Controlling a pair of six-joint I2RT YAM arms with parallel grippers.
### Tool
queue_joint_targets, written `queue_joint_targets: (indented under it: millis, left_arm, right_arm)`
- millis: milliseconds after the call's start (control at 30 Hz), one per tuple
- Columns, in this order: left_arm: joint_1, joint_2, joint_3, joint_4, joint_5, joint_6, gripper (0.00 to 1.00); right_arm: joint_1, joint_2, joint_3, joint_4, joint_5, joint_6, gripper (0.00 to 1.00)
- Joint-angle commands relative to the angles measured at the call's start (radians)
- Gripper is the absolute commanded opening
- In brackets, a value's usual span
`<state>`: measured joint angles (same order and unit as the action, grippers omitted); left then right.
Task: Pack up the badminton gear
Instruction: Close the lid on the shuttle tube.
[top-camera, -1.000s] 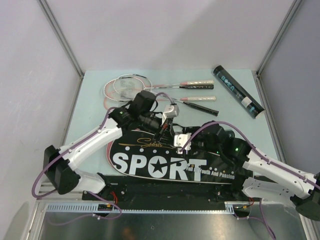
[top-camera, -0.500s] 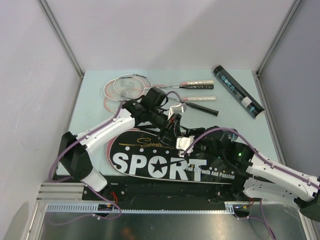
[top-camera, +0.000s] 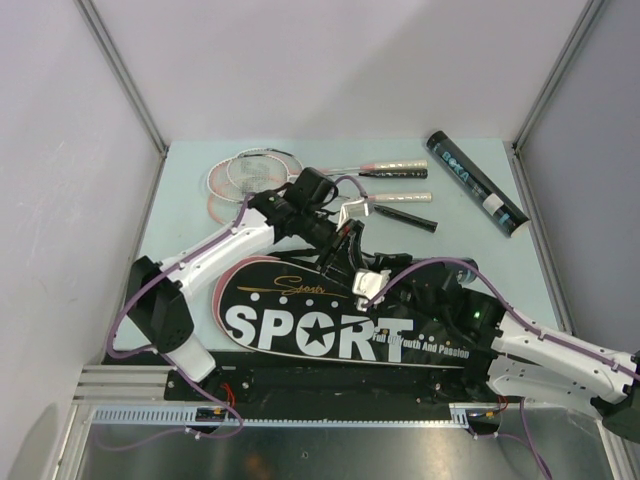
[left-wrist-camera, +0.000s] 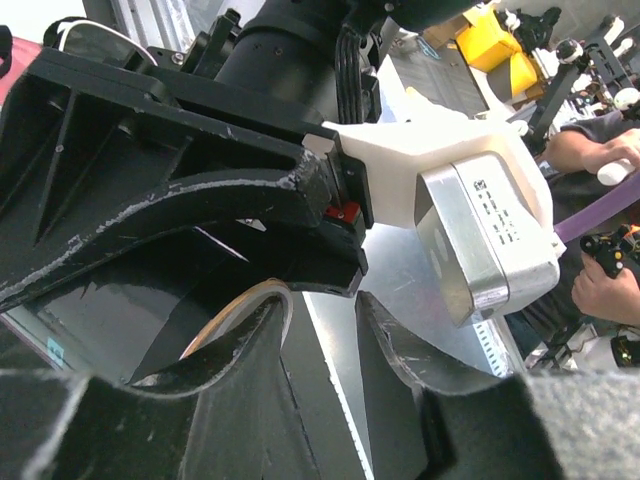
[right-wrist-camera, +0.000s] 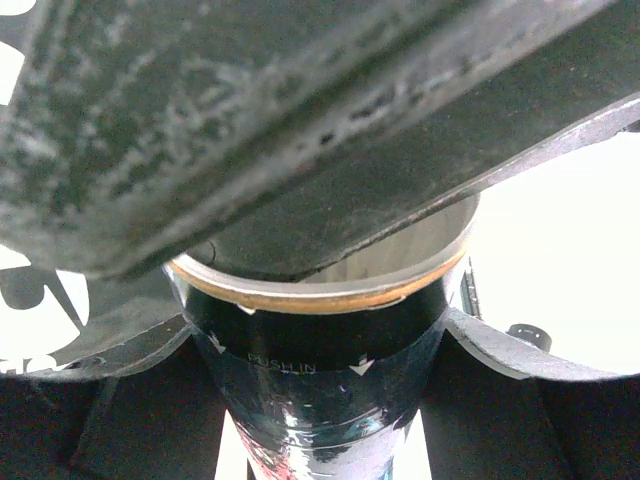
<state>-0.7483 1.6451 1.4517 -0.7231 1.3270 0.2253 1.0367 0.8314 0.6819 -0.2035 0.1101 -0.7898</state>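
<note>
Your left arm has swung its elbow inward and carried the left end effector (top-camera: 346, 247) toward the centre of the overhead frame, close against the right one. Its fingers stand apart with nothing between them, right at the tan-rimmed mouth of the held tube (right-wrist-camera: 318, 395). The right end effector (right-wrist-camera: 315, 345) is clamped on that dark tube just below the rim, 1 finger on each side, above the upper edge of the black SPORT bag (top-camera: 300, 330).

Farther out, the rackets (top-camera: 250, 178) lie at the upper left of the bench (top-camera: 175, 195), and a 2nd tube (top-camera: 478, 186) lies at the upper right, well apart from both arms.

You look to be in the tube-handling step, with the bagging not yet begun. Next, I would draw the left end effector clear of the mouth without nudging the tube, then go for the next piece.

A dark bar across the top of the right wrist view blocks the tube's inside, so you cannot tell what it holds. No shuttlecock can be made out anywhere, and the arms cover the bag's opening.
</note>
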Motion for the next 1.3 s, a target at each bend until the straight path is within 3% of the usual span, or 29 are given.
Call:
queue_joint_targets:
  millis: [0, 67, 200, 333, 467, 667, 1267]
  left_arm:
    - [-0.049, 0.120, 0.015, 0.146, -0.230, 0.108, 0.46]
    - [-0.056, 0.124, 0.019, 0.146, -0.242, 0.099, 0.45]
    - [-0.040, 0.093, 0.039, 0.152, -0.487, 0.034, 0.45]
    - [0.004, 0.004, 0.050, 0.171, -0.557, -0.064, 0.46]
    - [0.009, -0.056, 0.047, 0.212, -0.554, -0.110, 0.47]
    - [0.010, -0.172, 0.018, 0.267, -0.718, -0.164, 0.48]
    - [0.010, -0.307, 0.015, 0.298, -0.746, -0.218, 0.50]
  right_arm:
    - [0.095, 0.006, 0.076, 0.684, -0.309, 0.098, 0.04]
    - [0.103, 0.017, 0.074, 0.703, -0.299, 0.081, 0.04]
    - [0.106, 0.008, 0.087, 0.616, -0.250, 0.067, 0.04]
    - [0.088, -0.066, 0.068, 0.481, -0.211, 0.098, 0.03]
    - [0.048, -0.074, 0.059, 0.474, -0.239, 0.162, 0.04]
    - [0.007, -0.037, 0.059, 0.464, -0.199, 0.201, 0.04]
    - [-0.145, 0.003, 0.054, 0.470, -0.239, 0.297, 0.04]
